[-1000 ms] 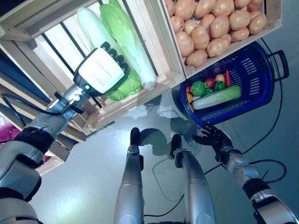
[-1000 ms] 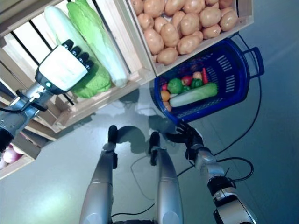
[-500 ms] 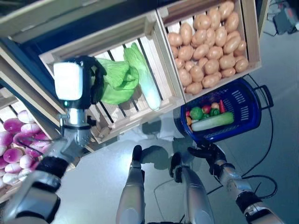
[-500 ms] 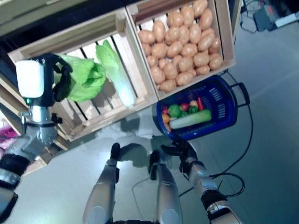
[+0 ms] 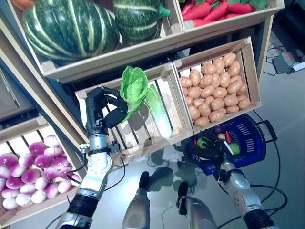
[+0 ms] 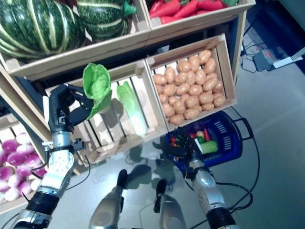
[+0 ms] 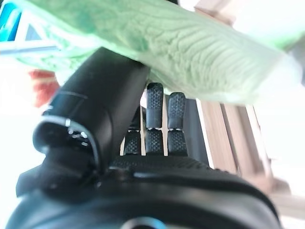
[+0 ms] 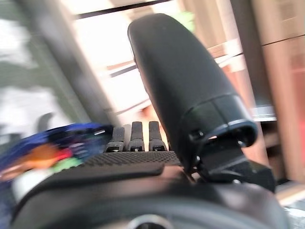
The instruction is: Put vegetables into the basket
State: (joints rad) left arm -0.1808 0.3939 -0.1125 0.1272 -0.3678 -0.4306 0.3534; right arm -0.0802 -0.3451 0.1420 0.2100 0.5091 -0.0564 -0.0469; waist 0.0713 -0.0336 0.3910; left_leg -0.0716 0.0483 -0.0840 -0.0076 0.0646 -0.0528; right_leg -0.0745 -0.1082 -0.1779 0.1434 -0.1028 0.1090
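From the left eye view, the left hand (image 5: 104, 109) is raised in front of a slatted wooden crate (image 5: 167, 76), its fingers and thumb curled round the lower end of a green leafy cabbage (image 5: 133, 89) that stands up above it, clear of the crate. A second long cabbage (image 5: 158, 111) lies inside that crate. The neighbouring crate of potatoes (image 5: 215, 92) sits to the right, striped squashes (image 5: 66, 26) fill the shelf above, and purple turnips (image 5: 26, 167) lie in the bin at lower left. Below the potatoes a blue basket (image 5: 251, 141) stands on the floor with mixed vegetables inside, and the right hand (image 5: 213, 147) shows at its near rim. The right eye view gives the same layout, the basket (image 6: 231, 139) to the right of the right hand (image 6: 187, 147). In the left wrist view the thumb and fingers (image 7: 157, 102) press against the pale green leaf (image 7: 181, 52). In the right wrist view the fingers (image 8: 135, 135) reach out straight, side by side, towards the wooden crates, with the blurred blue basket (image 8: 57, 138) to their left.
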